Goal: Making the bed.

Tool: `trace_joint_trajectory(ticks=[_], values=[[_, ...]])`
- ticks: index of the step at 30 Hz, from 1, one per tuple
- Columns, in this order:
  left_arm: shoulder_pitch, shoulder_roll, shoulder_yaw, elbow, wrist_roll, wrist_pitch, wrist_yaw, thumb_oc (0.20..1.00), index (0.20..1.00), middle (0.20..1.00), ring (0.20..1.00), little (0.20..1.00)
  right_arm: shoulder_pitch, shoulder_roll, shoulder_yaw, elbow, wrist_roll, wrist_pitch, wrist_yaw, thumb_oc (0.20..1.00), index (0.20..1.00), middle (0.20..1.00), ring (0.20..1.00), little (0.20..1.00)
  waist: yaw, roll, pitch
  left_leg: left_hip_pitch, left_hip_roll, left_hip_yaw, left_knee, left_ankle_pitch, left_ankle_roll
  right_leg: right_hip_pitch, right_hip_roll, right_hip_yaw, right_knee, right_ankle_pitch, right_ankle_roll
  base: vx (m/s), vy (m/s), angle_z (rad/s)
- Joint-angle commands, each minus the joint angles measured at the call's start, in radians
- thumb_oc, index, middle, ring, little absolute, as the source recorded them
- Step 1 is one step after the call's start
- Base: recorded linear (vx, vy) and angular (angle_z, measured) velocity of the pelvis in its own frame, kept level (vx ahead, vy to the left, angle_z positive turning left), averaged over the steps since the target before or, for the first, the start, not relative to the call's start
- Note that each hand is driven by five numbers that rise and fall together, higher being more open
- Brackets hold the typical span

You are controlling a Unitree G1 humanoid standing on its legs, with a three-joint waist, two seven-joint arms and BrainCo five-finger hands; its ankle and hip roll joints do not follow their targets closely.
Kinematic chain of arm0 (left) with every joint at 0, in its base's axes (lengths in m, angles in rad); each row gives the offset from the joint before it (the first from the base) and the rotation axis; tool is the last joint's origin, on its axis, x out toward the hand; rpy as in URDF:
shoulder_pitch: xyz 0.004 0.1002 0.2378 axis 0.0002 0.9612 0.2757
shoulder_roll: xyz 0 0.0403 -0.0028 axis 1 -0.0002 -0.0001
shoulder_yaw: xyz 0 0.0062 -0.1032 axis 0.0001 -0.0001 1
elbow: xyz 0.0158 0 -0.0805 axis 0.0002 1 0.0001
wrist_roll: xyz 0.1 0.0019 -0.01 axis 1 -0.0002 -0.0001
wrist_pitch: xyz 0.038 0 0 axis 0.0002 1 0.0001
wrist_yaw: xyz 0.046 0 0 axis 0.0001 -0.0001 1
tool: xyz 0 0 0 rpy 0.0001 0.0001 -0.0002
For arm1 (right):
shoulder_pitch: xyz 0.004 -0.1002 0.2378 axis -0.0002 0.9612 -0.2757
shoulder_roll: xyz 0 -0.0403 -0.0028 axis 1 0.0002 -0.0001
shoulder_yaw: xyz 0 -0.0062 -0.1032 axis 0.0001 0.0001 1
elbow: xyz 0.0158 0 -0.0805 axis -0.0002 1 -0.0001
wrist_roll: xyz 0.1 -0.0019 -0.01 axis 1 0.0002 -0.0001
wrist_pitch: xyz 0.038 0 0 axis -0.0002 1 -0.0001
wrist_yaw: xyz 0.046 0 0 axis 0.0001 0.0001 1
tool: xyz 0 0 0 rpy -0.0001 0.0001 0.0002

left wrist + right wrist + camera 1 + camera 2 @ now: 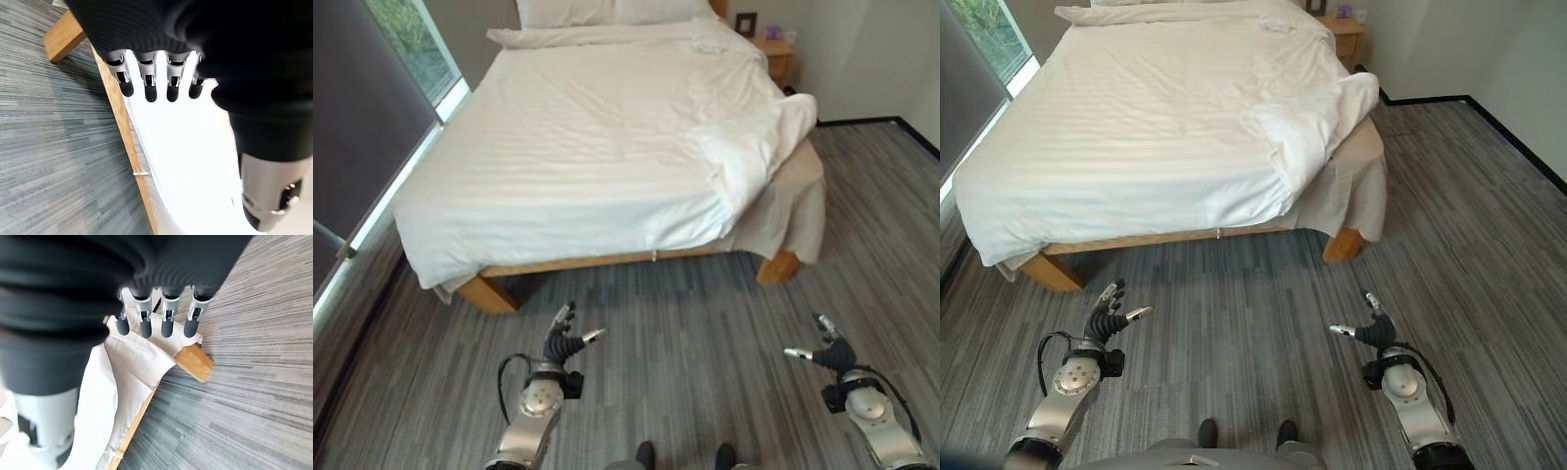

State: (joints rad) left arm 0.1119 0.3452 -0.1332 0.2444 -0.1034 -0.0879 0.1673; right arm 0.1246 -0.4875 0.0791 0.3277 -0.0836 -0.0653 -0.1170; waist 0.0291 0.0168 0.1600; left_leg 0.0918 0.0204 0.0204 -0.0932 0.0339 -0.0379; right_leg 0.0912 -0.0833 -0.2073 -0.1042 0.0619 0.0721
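My left hand and right hand hang open and empty above the floor, well short of the bed, so I judge I'm approaching, next reaching for the white duvet bunched at its foot-end right corner.

Smooth white cloth duvet, matt wooden bed frame, grey wood-grain floor
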Motion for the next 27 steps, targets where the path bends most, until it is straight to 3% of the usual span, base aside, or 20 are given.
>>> trace_joint_trajectory(ticks=[1,7,8,10,12,13,14,15,16,18,20,23,24,27], values=[[-0.043,0.007,-0.003,-0.001,0.041,-0.043,-0.022,1.0,1.0,1.0,1.0,1.0,-0.012,-0.027,-0.025,-0.073,-0.003,-0.041,0.025,1.0,1.0,1.0,1.0,1.0,0.012,-0.004,-0.024,0.003,0.057,-0.056,0.006,-0.042,-0.064,0.002,-0.081,-0.029,0.017,-0.059,0.095,0.0,0.0,0.0],[-0.046,-0.013,-0.012,0.037,0.019,-0.028,-0.019,1.0,1.0,1.0,1.0,1.0,-0.017,-0.016,0.003,-0.053,-0.015,-0.034,0.03,1.0,1.0,1.0,1.0,1.0,0.013,-0.003,-0.007,0.01,0.059,-0.053,0.006,-0.042,-0.056,-0.001,-0.079,-0.032,0.067,-0.067,0.09,-0.01,-0.015,-0.01],[-0.036,-0.005,0.006,0.025,-0.019,-0.028,-0.017,1.0,1.0,1.0,1.0,1.0,-0.041,-0.024,0.024,-0.07,-0.046,-0.025,0.036,1.0,1.0,1.0,1.0,1.0,0.016,0.009,0.031,0.012,0.079,-0.034,0.006,-0.04,-0.05,-0.089,-0.089,-0.062,0.194,-0.078,0.108,-0.12,-0.032,-0.01],[-0.02,0.002,0.025,0.022,-0.061,-0.032,-0.019,1.0,1.0,1.0,1.0,1.0,-0.07,-0.028,0.041,-0.095,-0.062,-0.022,0.039,1.0,1.0,1.0,1.0,1.0,0.057,0.018,0.047,-0.003,0.093,0.011,0.006,-0.036,-0.061,-0.153,-0.138,-0.213,0.259,-0.054,0.129,-0.1,-0.093,-0.82],[-0.012,-0.001,0.02,0.025,-0.08,-0.035,-0.028,1.0,1.0,1.0,1.0,1.0,-0.076,-0.023,0.047,-0.086,-0.072,-0.023,0.034,1.0,1.0,1.0,1.0,1.0,0.062,0.019,0.044,-0.009,0.098,0.017,0.006,-0.033,-0.066,-0.152,-0.136,-0.234,0.239,-0.054,0.124,0.06,-0.16,-1.0],[0.002,-0.005,0.024,0.045,-0.082,-0.033,-0.04,1.0,1.0,1.0,1.0,1.0,-0.054,-0.021,0.047,-0.112,-0.096,-0.028,0.038,1.0,1.0,1.0,1.0,1.0,0.066,0.003,0.036,-0.002,0.111,0.027,0.035,-0.04,-0.069,-0.116,-0.089,-0.205,0.166,-0.074,0.079,0.14,-0.259,-0.41],[0.005,-0.012,0.028,0.041,-0.097,-0.042,-0.034,1.0,1.0,1.0,1.0,1.0,-0.048,-0.034,0.051,-0.118,-0.111,-0.039,0.027,1.0,1.0,1.0,1.0,1.0,0.068,-0.002,0.044,-0.045,0.113,0.021,0.153,-0.056,-0.078,-0.089,-0.072,-0.185,0.131,-0.079,0.058,0.12,-0.255,-0.1],[0.004,-0.012,0.028,0.041,-0.097,-0.042,-0.034,1.0,1.0,1.0,1.0,1.0,-0.048,-0.034,0.05,-0.118,-0.111,-0.039,0.026,1.0,1.0,1.0,1.0,1.0,0.067,-0.003,0.042,-0.054,0.112,0.018,0.161,-0.056,-0.077,-0.092,-0.073,-0.187,0.127,-0.074,0.057,0.03,-0.154,0.06],[0.016,-0.027,0.024,0.03,-0.133,-0.046,-0.047,1.0,1.0,1.0,1.0,1.0,-0.049,-0.073,0.061,-0.156,-0.129,-0.047,0.029,1.0,1.0,1.0,1.0,1.0,0.093,0.006,0.081,-0.129,0.091,-0.02,0.366,-0.007,-0.096,-0.054,-0.051,-0.168,0.086,-0.083,0.021,0.0,-0.101,-0.07],[0.006,-0.044,0.004,0.045,-0.137,-0.046,-0.036,1.0,1.0,1.0,1.0,1.0,-0.042,-0.119,0.073,-0.166,-0.132,-0.05,0.047,1.0,1.0,1.0,1.0,1.0,0.12,-0.01,0.133,-0.221,0.039,-0.087,0.544,0.058,-0.113,0.005,-0.047,-0.136,0.041,-0.094,-0.002,0.03,-0.118,-0.51],[0.003,-0.048,0.002,0.048,-0.138,-0.045,-0.028,1.0,1.0,1.0,1.0,1.0,-0.046,-0.119,0.075,-0.161,-0.141,-0.045,0.041,1.0,1.0,1.0,1.0,1.0,0.125,-0.018,0.139,-0.258,0.01,-0.089,0.543,0.053,-0.109,0.008,-0.057,-0.127,0.037,-0.095,0.001,0.06,-0.052,-0.88],[0.016,-0.056,-0.005,0.038,-0.125,-0.049,-0.022,1.0,1.0,1.0,1.0,1.0,-0.045,-0.096,0.078,-0.16,-0.134,-0.047,0.034,1.0,1.0,1.0,1.0,1.0,0.136,-0.009,0.135,-0.326,-0.013,-0.014,0.427,0.015,-0.078,0.031,-0.032,-0.095,0.025,-0.118,0.013,0.22,-0.039,-0.53],[0.02,-0.058,-0.008,0.033,-0.122,-0.048,-0.02,1.0,1.0,1.0,1.0,1.0,-0.045,-0.091,0.081,-0.161,-0.125,-0.05,0.034,1.0,1.0,1.0,1.0,1.0,0.147,-0.007,0.129,-0.325,-0.005,0.038,0.341,0.021,-0.061,0.048,-0.016,-0.077,0.021,-0.136,0.018,0.33,-0.015,-0.43],[0.011,-0.07,-0.013,0.058,-0.119,-0.042,-0.013,1.0,1.0,1.0,1.0,1.0,-0.055,-0.091,0.094,-0.155,-0.127,-0.055,0.03,1.0,1.0,1.0,1.0,1.0,0.165,0.007,0.114,-0.325,0.005,0.121,0.163,0.107,-0.05,0.095,0.035,-0.052,0.017,-0.177,0.024,0.37,0.008,-0.41]])
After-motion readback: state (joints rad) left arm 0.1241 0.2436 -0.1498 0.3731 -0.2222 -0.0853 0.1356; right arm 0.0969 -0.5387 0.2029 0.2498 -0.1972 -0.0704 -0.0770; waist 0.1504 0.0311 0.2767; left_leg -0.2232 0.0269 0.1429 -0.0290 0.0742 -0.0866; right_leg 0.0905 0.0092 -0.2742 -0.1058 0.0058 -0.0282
